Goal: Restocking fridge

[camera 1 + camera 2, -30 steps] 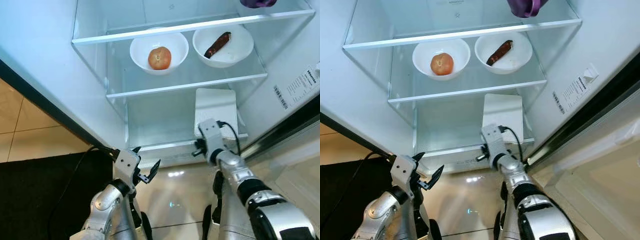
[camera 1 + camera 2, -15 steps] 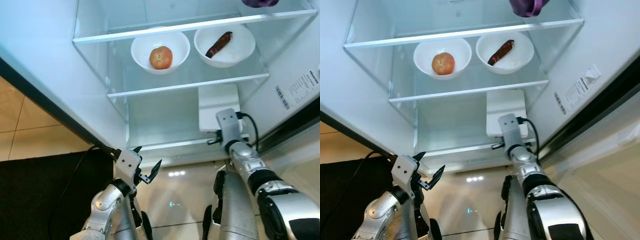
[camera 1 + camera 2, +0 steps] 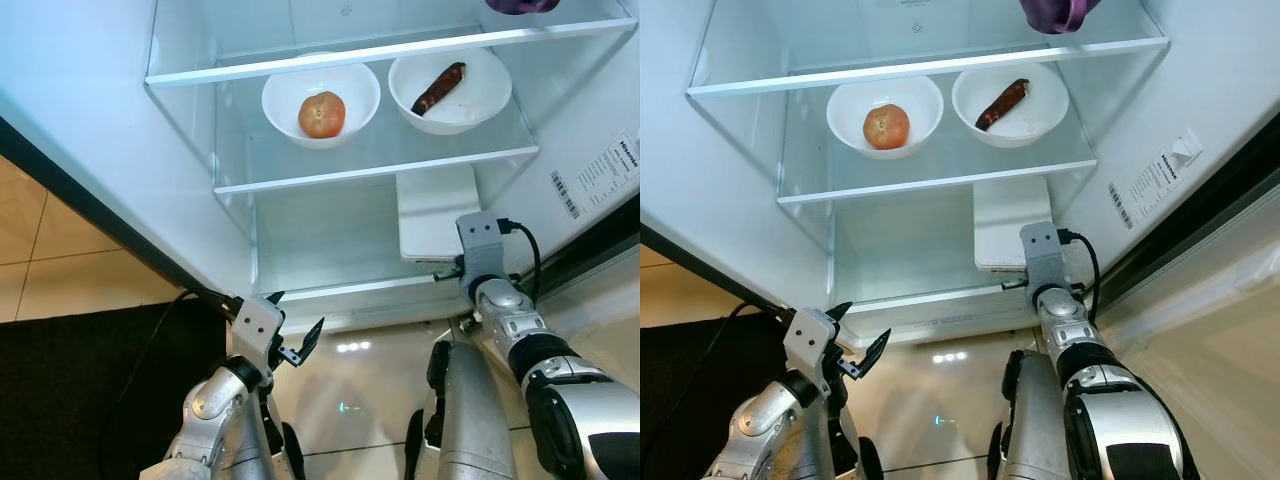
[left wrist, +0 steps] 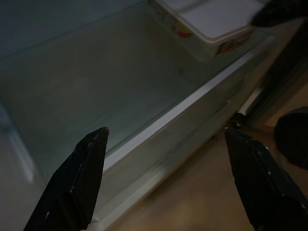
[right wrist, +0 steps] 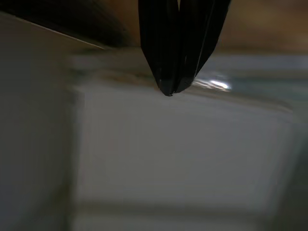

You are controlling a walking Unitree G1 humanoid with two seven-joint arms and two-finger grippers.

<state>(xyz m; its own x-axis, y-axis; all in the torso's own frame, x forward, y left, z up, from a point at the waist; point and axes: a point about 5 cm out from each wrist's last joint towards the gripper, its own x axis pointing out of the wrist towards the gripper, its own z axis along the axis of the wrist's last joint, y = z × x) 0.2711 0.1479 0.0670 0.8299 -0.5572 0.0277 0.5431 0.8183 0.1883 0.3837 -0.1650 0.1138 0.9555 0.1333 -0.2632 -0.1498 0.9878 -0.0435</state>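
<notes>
**Open fridge, white box on the lowest shelf, right gripper at its near edge**

The open fridge (image 3: 90, 120) takes up the upper two thirds of both eye views, its white interior crossed by glass shelves (image 3: 370, 165). A dark mat (image 3: 90, 390) lies at the lower left on the tiled floor (image 3: 350, 390).

On the lowest shelf, right of centre in the frame, sits a flat white lidded box (image 3: 435, 210), close to the fridge's right wall. On the shelf above stand two white bowls side by side: the left bowl (image 3: 320, 95) holds a round red-orange tomato (image 3: 321, 114), the right bowl (image 3: 450, 88) a dark reddish, elongated piece of food (image 3: 438, 88). At the top right edge, a purple object (image 3: 1052, 12) peeks from the highest shelf.

The right gripper (image 5: 175, 89) is at the near edge of the box, its two black fingers pressed together with nothing between them. The left gripper (image 3: 290, 335) hovers low in the frame, below the fridge's bottom sill, its fingers (image 4: 77, 178) spread wide and empty.
</notes>
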